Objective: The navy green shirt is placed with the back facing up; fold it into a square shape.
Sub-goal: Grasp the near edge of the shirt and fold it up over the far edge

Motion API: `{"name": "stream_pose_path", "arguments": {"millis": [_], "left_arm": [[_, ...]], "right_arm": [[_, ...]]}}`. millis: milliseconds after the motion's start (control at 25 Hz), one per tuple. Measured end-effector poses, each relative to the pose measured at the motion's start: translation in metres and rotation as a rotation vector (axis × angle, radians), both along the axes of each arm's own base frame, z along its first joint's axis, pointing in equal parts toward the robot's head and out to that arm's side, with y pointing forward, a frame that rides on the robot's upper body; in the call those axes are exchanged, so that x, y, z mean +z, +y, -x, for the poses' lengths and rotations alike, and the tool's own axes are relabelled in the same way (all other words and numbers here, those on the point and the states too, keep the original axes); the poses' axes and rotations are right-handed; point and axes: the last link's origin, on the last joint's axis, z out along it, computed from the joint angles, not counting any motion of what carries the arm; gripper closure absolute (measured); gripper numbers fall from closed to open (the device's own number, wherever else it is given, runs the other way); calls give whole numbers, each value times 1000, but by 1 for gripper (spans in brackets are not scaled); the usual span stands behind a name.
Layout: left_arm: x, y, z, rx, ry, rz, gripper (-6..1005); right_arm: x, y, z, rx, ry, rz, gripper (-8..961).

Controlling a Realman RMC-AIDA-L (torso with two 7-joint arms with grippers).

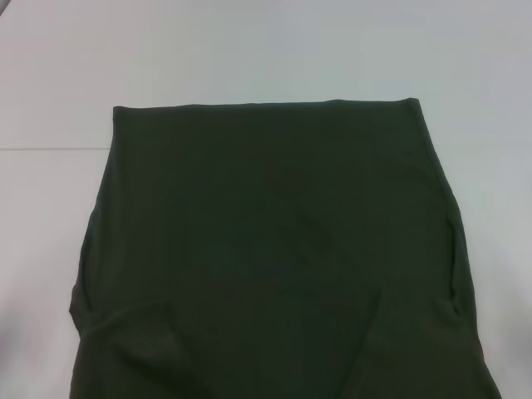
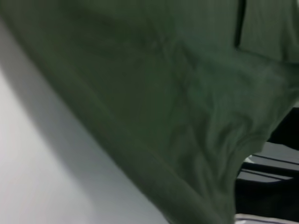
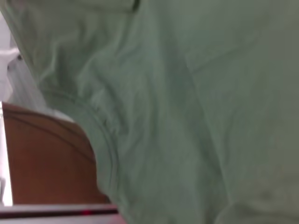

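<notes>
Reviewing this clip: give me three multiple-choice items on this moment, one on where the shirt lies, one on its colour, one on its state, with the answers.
1. Where does the far straight edge of the navy green shirt lie in the head view?
A. On the white table, with bare table beyond it
B. Hanging over the table's far end
C. Hidden under a box

2. What colour is the shirt's visible surface?
A. Bright red
B. Plain dark olive green
C. White with stripes

3. What state is the shirt in?
A. Rolled into a tight tube
B. Crumpled into a ball
C. Spread fairly flat, its side edges folded inward

Answers: 1 A, the edge runs straight across the white table with bare surface behind it. 2 B, the cloth is dark olive throughout, with no lettering showing. 3 C, the head view shows a broad flat panel with fold lines near both lower sides.
</notes>
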Motion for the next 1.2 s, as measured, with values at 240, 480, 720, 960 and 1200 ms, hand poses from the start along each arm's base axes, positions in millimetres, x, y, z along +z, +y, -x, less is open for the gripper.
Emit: {"name": "stream_pose_path", "arguments": {"millis": [240, 480, 720, 960, 1200], "left_arm": [[9, 16, -7, -51, -150, -187, 940], [18, 34, -8, -81, -241, -407, 939], [24, 47, -7, -78, -304, -585, 939], [25, 55, 1, -54, -319, -729, 938], [21, 60, 4, -52, -335, -818, 937]], "right_arm": [[15, 8, -1, 6, 120, -150, 917], [36, 23, -8, -41, 217, -357, 917], [43, 39, -14, -89, 269, -514, 918], [44, 56, -21, -148, 295, -667, 917], [39, 67, -29, -236, 341, -797, 918]]}}
